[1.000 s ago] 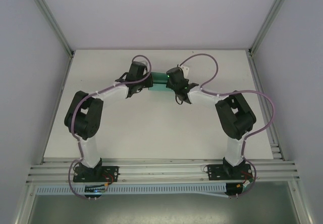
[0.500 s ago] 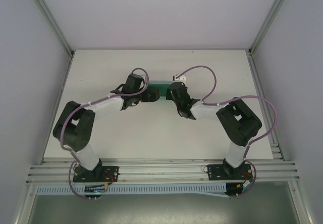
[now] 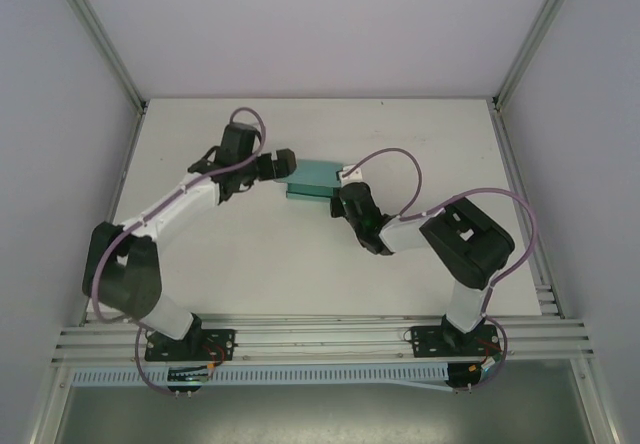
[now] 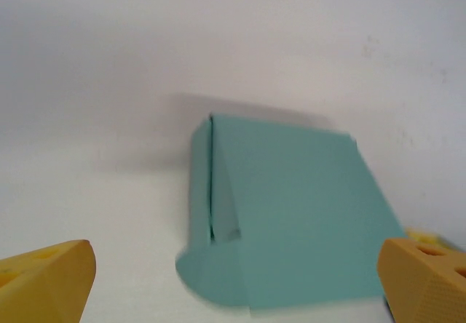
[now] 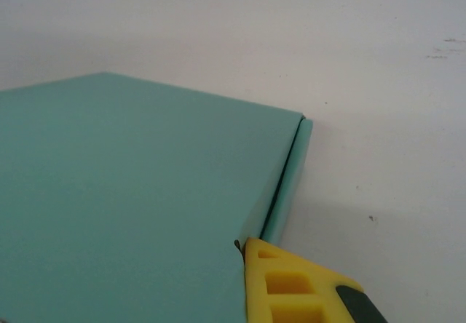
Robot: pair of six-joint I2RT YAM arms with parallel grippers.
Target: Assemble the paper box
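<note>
The left pincer (image 4: 234, 283) stands spread wide. Its two blunt yellow fingertips (image 4: 45, 279) sit far apart at the bottom corners of the left wrist view, and the small flat teal-green paper box (image 4: 291, 214) lies beyond the gap between them. From above, this left pincer (image 3: 286, 165) hangs just beside the box's left end without gripping it. On that end a folded flap (image 4: 222, 185) lies against the box's top face along a dark seam. Below it a rounded tab (image 4: 196, 276) curves out onto the white surface (image 4: 109, 68). The right pincer (image 3: 343, 186) is pressed together at the box's right end. In the right wrist view its yellow fingertip (image 5: 284, 283) touches the near corner of the paper box (image 5: 131, 192), where the broad top face meets a narrow side strip (image 5: 291, 166). Whether a layer of card is caught in that pincer cannot be told. Seen from the top camera, the paper box (image 3: 312, 176) rests flat on the surface (image 3: 430, 134), past the middle towards the far edge, between the two pincers, with its long side running left to right. A purple cable (image 3: 385, 154) loops up from the right wrist above the surface.
</note>
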